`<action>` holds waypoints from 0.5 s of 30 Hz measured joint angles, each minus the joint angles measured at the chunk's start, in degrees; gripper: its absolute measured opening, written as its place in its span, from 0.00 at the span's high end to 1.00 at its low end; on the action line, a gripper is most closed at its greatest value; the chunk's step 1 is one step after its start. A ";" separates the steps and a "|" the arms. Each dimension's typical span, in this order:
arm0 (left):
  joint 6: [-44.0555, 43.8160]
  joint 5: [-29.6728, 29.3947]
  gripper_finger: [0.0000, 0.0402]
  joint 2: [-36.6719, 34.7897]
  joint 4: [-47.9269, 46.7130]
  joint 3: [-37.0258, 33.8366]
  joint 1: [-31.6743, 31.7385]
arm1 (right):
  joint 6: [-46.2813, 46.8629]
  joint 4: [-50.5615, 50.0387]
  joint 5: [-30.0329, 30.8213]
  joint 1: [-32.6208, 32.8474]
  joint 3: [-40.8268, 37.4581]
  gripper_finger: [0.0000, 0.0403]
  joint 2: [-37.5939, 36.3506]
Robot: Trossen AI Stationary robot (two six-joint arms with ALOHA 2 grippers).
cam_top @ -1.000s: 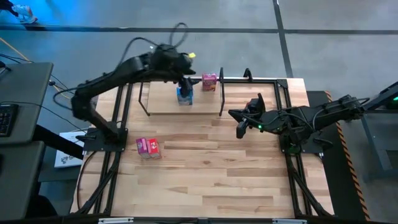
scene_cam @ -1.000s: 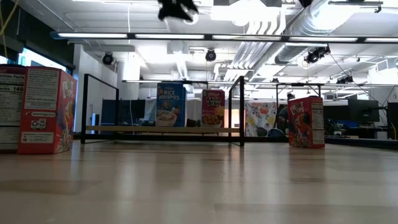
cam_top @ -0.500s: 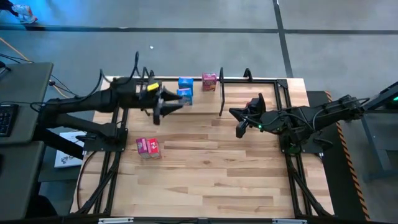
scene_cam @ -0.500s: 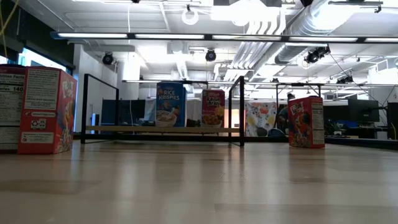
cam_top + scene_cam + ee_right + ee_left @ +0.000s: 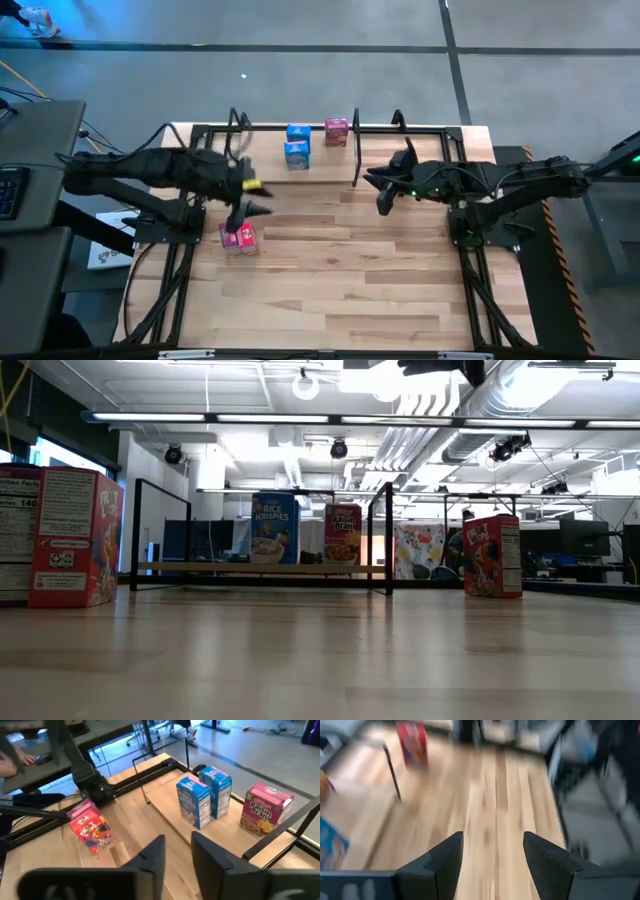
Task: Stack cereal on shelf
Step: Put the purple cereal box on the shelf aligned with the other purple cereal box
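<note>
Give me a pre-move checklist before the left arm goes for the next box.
1. Left gripper open and empty: ok, fingers spread, nothing between them.
2. Target reachable: ok, a red box lies on the table just in front of the left gripper.
3. Shelf has room: ok, two blue boxes and a pink box sit toward one end, the rest bare.
4. Boxes on shelf upright: ok in the low view.
5. Right gripper clear of the path: ok, it hovers past the shelf's end rail, empty.
6. Red box's orientation for the grasp: cannot tell.
</note>
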 joint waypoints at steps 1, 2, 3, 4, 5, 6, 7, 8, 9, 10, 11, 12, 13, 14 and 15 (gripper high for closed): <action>1.00 0.00 0.51 0.58 -4.21 1.15 -1.43 | 0.20 -0.02 -0.51 -0.58 0.00 0.76 0.00; 2.12 0.00 0.51 1.24 -8.11 2.09 -2.83 | 0.18 -0.08 -0.92 -1.01 0.00 0.72 0.00; 3.48 -0.04 0.51 1.87 -11.15 2.80 -4.35 | -0.01 -0.14 -1.08 -1.39 0.00 0.69 0.00; 4.59 -0.02 0.51 2.43 -14.26 3.08 -5.81 | -0.21 -0.16 -1.10 -1.70 0.00 0.66 0.00; 5.59 0.00 0.51 2.98 -17.71 3.09 -7.30 | -0.21 -0.15 -1.13 -2.01 0.00 0.63 0.00; 6.52 0.10 0.51 3.59 -20.97 3.08 -8.80 | -0.10 -0.15 -1.16 -2.34 0.00 0.60 0.00; 7.68 0.14 0.51 4.17 -23.49 3.07 -10.34 | 0.37 -0.15 -1.18 -2.58 0.00 0.58 0.00; 9.02 0.10 0.50 4.69 -26.01 3.04 -11.76 | 0.95 -0.14 -1.20 -2.77 0.00 0.56 0.00; 10.19 -0.14 0.50 5.16 -28.26 2.68 -13.20 | 1.79 -0.13 -1.18 -2.98 0.00 0.55 0.00; 10.51 -0.28 0.49 5.55 -29.83 2.06 -14.43 | 2.18 -0.13 -1.18 -3.12 0.00 0.54 0.00; 10.47 -0.28 0.49 5.69 -30.27 1.07 -15.64 | 2.94 -0.13 -1.20 -3.18 0.00 0.53 0.00; 10.25 -0.31 0.48 5.77 -30.33 -0.06 -16.80 | 3.30 -0.13 -1.18 -3.20 0.00 0.53 0.00; 10.13 -0.32 0.48 5.71 -30.44 -1.33 -17.86 | 3.83 -0.12 -1.18 -3.17 0.00 0.53 0.00; 10.53 -0.38 0.48 5.59 -30.55 -2.77 -18.87 | 4.48 -0.13 -1.19 -3.17 0.00 0.53 0.00; 11.65 -0.41 0.48 5.33 -30.50 -4.36 -19.73 | 4.92 -0.13 -1.20 -3.17 0.00 0.53 0.00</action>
